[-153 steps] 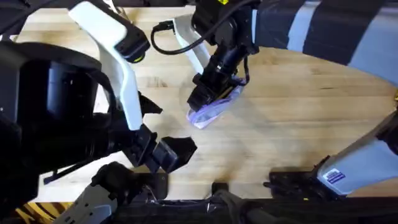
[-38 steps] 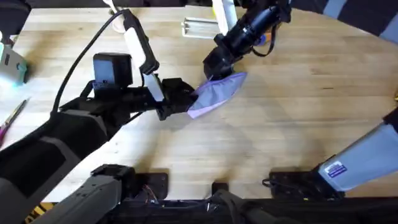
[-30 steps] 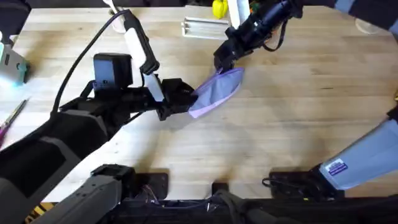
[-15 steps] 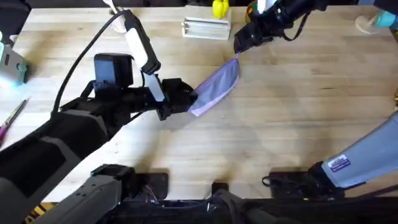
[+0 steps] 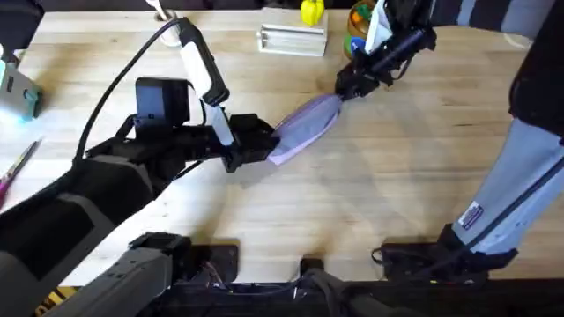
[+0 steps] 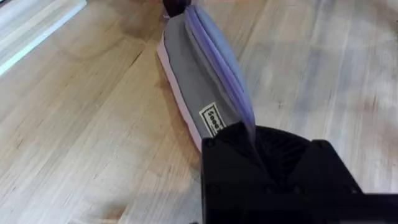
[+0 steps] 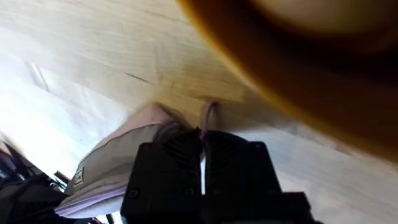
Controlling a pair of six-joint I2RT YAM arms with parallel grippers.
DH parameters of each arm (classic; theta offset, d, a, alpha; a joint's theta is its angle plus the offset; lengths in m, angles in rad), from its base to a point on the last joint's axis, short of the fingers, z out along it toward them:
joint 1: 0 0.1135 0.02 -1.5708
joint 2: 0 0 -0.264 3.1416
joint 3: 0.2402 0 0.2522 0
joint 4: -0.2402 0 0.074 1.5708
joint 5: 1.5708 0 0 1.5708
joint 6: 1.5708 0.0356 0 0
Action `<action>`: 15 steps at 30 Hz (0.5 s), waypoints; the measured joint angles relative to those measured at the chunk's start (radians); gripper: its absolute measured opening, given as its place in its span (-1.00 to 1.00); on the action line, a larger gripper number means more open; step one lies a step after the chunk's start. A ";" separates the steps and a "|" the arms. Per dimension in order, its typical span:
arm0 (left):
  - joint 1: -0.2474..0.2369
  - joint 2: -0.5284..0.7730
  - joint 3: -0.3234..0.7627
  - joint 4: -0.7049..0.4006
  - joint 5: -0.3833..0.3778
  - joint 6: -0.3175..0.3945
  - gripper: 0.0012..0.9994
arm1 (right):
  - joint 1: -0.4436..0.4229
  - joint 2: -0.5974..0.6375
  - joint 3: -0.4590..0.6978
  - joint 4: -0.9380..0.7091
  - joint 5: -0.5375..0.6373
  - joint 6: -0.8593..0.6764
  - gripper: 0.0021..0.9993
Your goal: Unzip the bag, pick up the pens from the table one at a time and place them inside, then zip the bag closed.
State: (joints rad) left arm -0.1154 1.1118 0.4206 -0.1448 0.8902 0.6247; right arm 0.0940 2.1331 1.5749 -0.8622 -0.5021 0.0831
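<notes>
The purple bag (image 5: 304, 126) is held stretched out slantwise, its left end off the table (image 5: 405, 185). My left gripper (image 5: 263, 146) is shut on its near left end; in the left wrist view the left gripper (image 6: 247, 134) pinches that end just past the small label (image 6: 212, 119), and the bag (image 6: 199, 68) runs away from it. At the far right end my right gripper (image 5: 345, 88) is shut. The right wrist view has the right gripper (image 7: 202, 142) pressed together on a lavender zipper tab (image 7: 208, 114) of the bag (image 7: 115, 163). A pink pen lies at the far left.
A white rectangular box (image 5: 292, 40), a yellow toy (image 5: 310, 11) and a blue-and-orange tub (image 5: 359, 19) stand at the table's far edge, close behind the right gripper. A teal object (image 5: 22, 99) and the pink pen (image 5: 15, 165) lie at the far left.
The right gripper slid from the bag's middle to its far right end and came down a little, pulling the bag out long. The left gripper kept its hold over the last second.
</notes>
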 joint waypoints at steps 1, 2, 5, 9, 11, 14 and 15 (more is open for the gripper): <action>0.000 0.000 0.000 -0.001 0.000 0.000 -0.92 | -0.001 0.002 0.000 0.004 -0.010 0.003 -0.93; 0.000 0.000 0.000 -0.001 0.000 0.000 -0.92 | -0.001 0.002 0.000 0.010 -0.019 0.008 -0.94; 0.000 0.000 0.000 -0.005 0.000 0.000 -0.92 | 0.000 0.002 0.000 0.017 -0.039 0.014 -0.94; 0.000 0.000 0.000 -0.006 0.000 0.000 -0.92 | 0.008 0.002 0.000 0.009 -0.053 0.018 -0.79; 0.000 0.000 0.000 -0.013 0.001 0.000 -0.92 | 0.013 0.003 0.000 0.008 -0.056 0.019 -0.25; 0.002 0.000 -0.002 -0.030 0.011 0.000 -0.92 | 0.015 -0.013 0.008 0.006 -0.083 0.021 0.60; 0.002 0.000 -0.002 -0.031 0.012 -0.001 -0.92 | 0.017 -0.021 0.012 0.005 -0.086 0.020 0.87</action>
State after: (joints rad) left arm -0.1131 1.1114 0.4187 -0.1757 0.9022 0.6239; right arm 0.1107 2.1125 1.5874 -0.8576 -0.5884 0.1029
